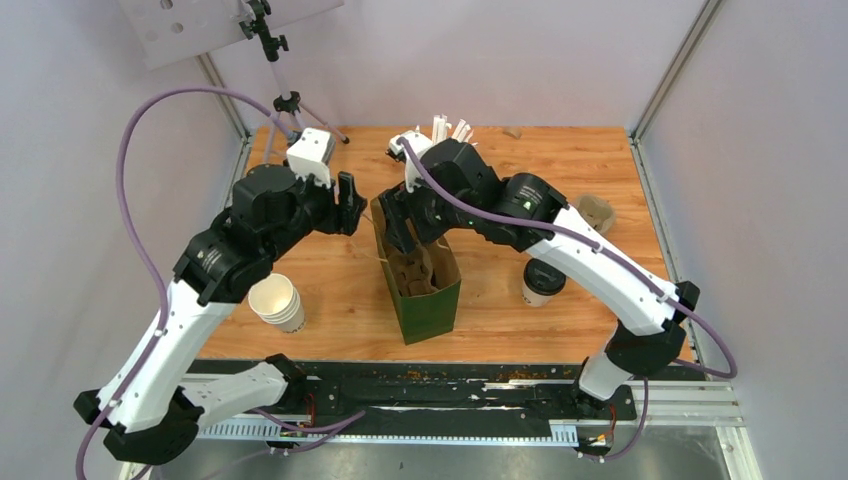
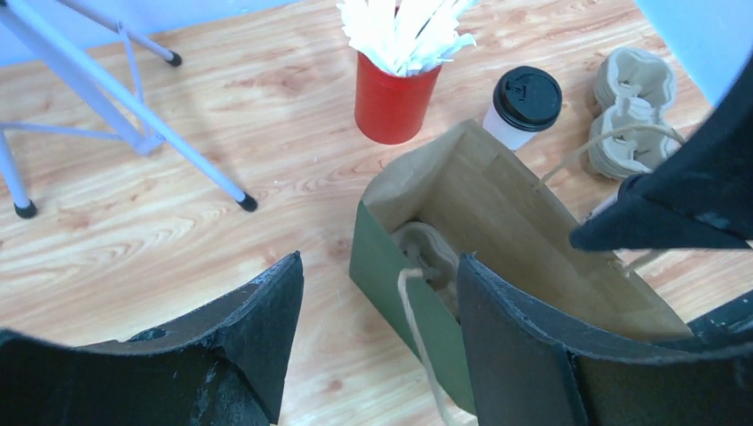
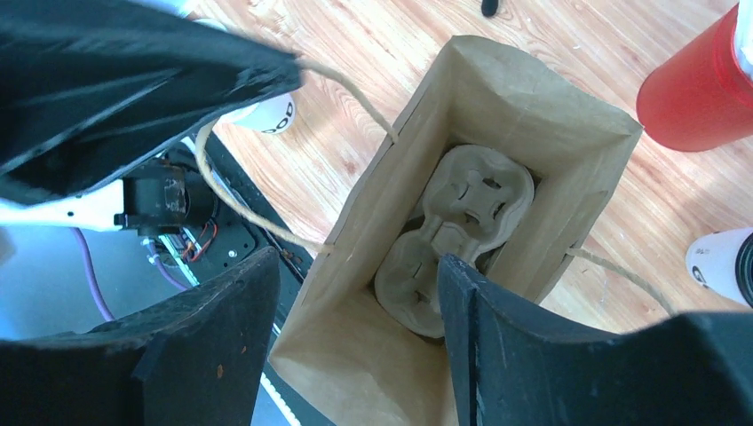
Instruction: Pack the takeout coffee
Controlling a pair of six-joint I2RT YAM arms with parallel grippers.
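The takeout coffee (image 1: 542, 282), a white paper cup with a black lid, stands on the table right of the green paper bag (image 1: 428, 300). It also shows in the left wrist view (image 2: 524, 105) and at the right wrist view's edge (image 3: 721, 266). The bag (image 2: 391, 275) stands open with a cardboard cup carrier (image 3: 462, 231) inside. My left gripper (image 1: 349, 205) is open at the bag's far left rim, its jaws (image 2: 377, 306) just left of the green wall. My right gripper (image 1: 396, 228) is open over the bag's mouth (image 3: 355, 306), empty.
A red cup of white sticks (image 2: 393, 93) stands behind the bag. Spare cardboard carriers (image 1: 597, 212) lie at the right. A stack of white paper cups (image 1: 278, 300) stands at the front left. A tripod (image 1: 285, 105) stands at the back left.
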